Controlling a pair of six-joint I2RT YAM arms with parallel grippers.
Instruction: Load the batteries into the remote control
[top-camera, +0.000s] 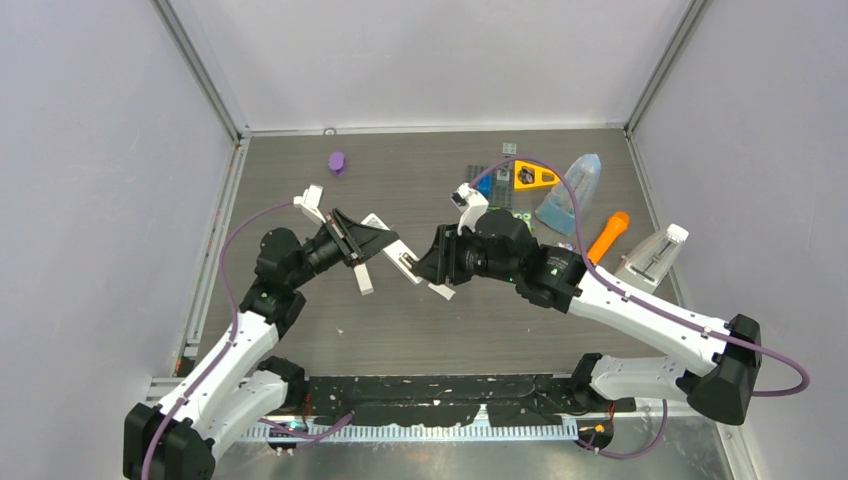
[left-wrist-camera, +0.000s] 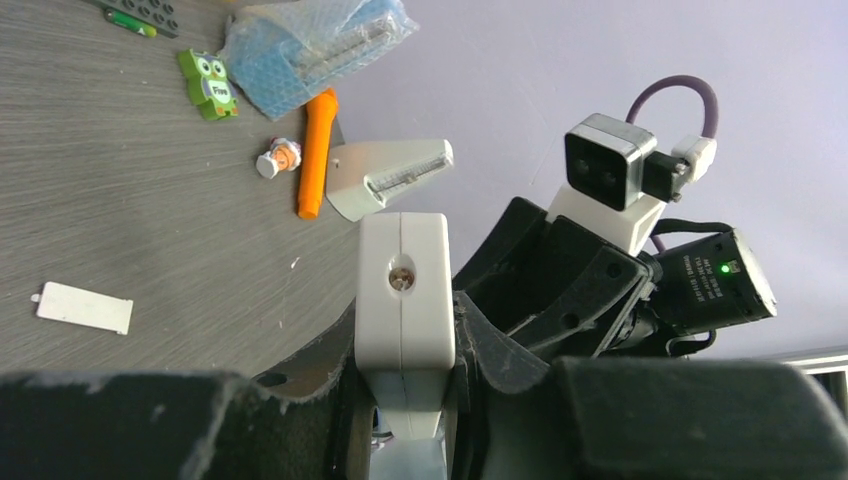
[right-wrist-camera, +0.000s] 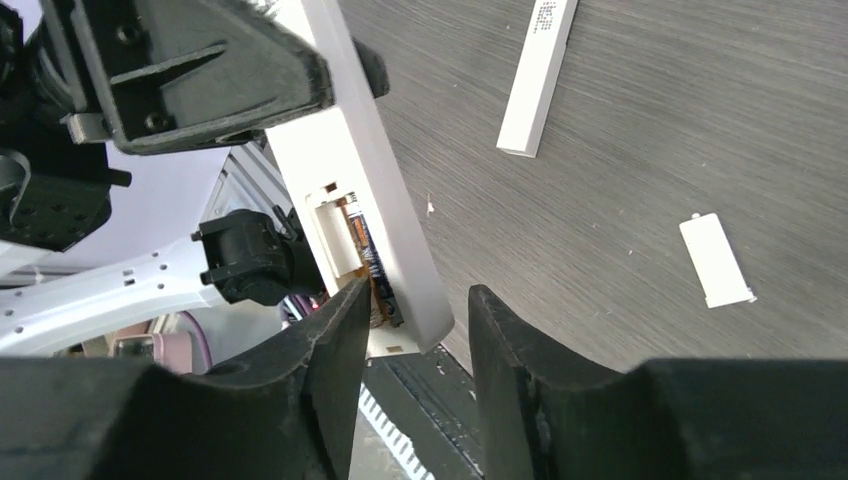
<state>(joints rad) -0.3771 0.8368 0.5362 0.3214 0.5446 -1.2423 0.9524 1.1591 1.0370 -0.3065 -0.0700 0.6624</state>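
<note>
L gripper (top-camera: 373, 238) was clamped on the white remote (right-wrist-camera: 360, 190), held up over the table (top-camera: 300, 180) near centre, battery bay facing R wrist cam. Blackish battery (right-wrist-camera: 364, 258) sat lengthwise in the bay, lower end right at one R fingertip. R gripper (right-wrist-camera: 417, 297) had jaws apart, straddling the remote's free end: 9 o'clock finger (right-wrist-camera: 335, 345) touching the bay edge, slim gap on the 3 o'clock side, so not clamped. In R wrist view, 2nd white remote (right-wrist-camera: 538, 75) lay flat at 1 o'clock, loose battery cover (right-wrist-camera: 715, 260) at 3 o'clock, apart from both. Orange flashlight was at 3 o'clock in top view.
</note>
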